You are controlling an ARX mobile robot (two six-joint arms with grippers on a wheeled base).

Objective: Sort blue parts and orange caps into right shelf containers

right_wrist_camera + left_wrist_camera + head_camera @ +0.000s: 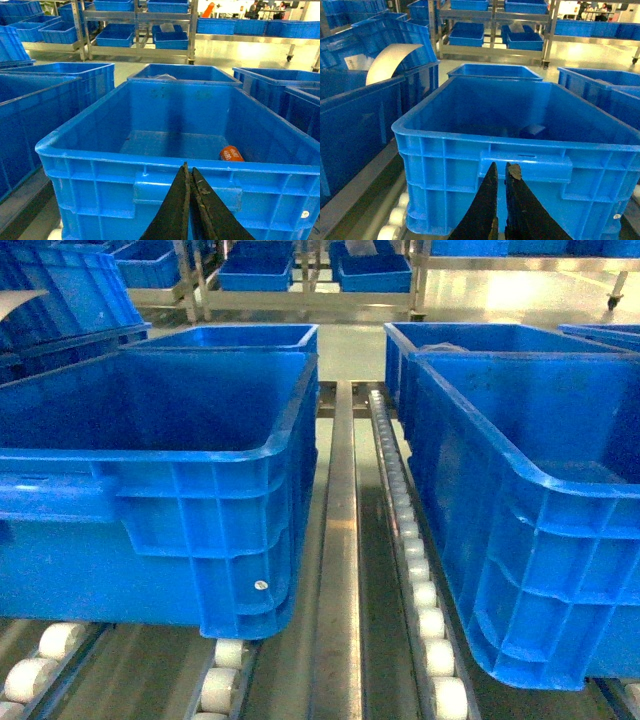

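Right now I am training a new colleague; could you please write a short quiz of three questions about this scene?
1. True or false: the right gripper is holding an orange cap.
2. In the right wrist view, what lies inside the near crate? A) a cardboard box B) an orange cylindrical item C) a pile of blue parts
3. Fill in: in the head view, the front left crate and the front right crate rest on tracks of white ______.

Key: 1. False; it is shut and holds nothing, as is the left gripper. 2. B. 3. rollers.
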